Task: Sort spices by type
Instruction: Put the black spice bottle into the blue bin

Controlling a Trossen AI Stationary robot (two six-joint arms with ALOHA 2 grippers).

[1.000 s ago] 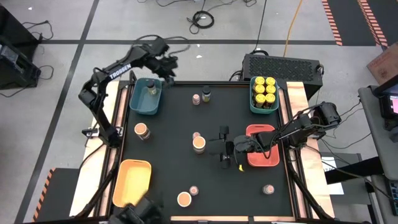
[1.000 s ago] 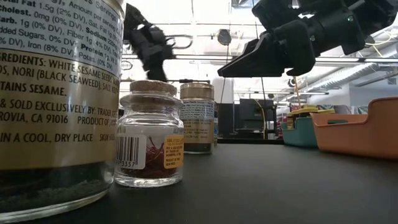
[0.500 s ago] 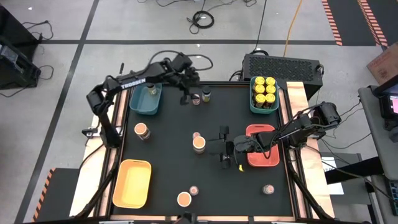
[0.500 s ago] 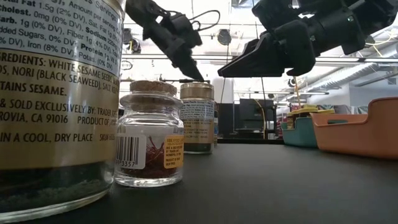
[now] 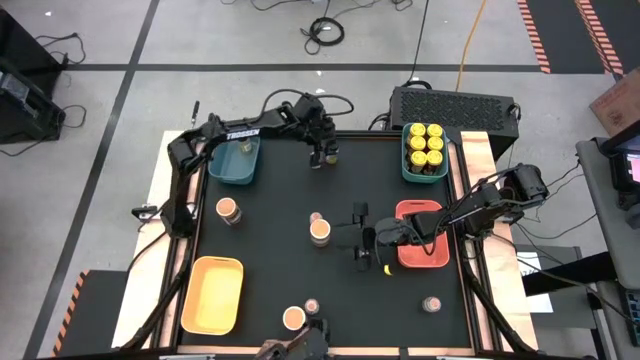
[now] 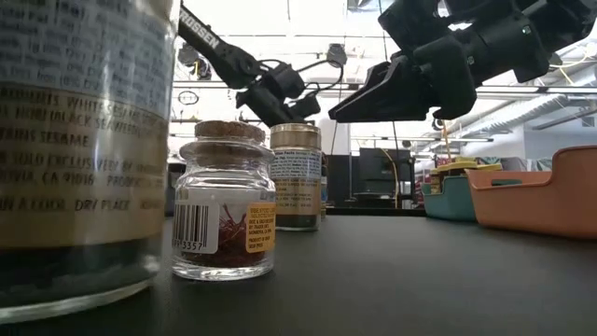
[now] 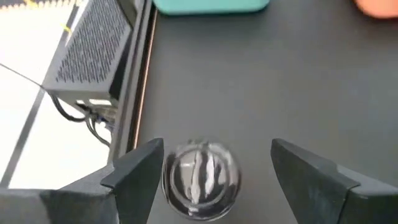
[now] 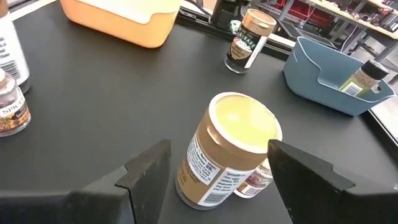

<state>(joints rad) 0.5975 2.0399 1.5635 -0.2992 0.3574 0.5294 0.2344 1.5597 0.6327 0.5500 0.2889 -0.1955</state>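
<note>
Two grippers, both with fingers spread and nothing held. We read the left gripper (image 5: 320,158) at the far edge of the black table (image 5: 270,260), poised above a small clear glass jar with a shiny dark lid (image 7: 200,177); in the left wrist view the jar sits between the open fingers (image 7: 134,180), nearer one of them, untouched as far as we can see. We judge this stance a lining-up for a pick, jaws wide to clear the lid.

The right gripper (image 5: 357,238) hangs mid-table, fingers parted towards a wide tan-lidded cylindrical jar with a paper label (image 8: 231,149); a tiny pinkish-lidded jar (image 8: 254,179) stands touching or just beside it, which could crowd a finger on that side.

Around: the teal rectangular tray at far right (image 5: 408,168) already holds the yellow-lidded jars (image 5: 426,142), so that kind looks sorted. A blue tray (image 5: 226,170) at far left holds one jar. The orange-yellow tray (image 5: 212,300) and the red tray (image 5: 432,256) show no jars that we can make out. Other tan-lidded jars remain loose at the left side (image 5: 229,209) and near edge (image 5: 293,319); small pinkish-lidded ones at (image 5: 312,305) and (image 5: 432,304).

In the low view a big glass jar (image 6: 79,159) blocks much of the sight.
</note>
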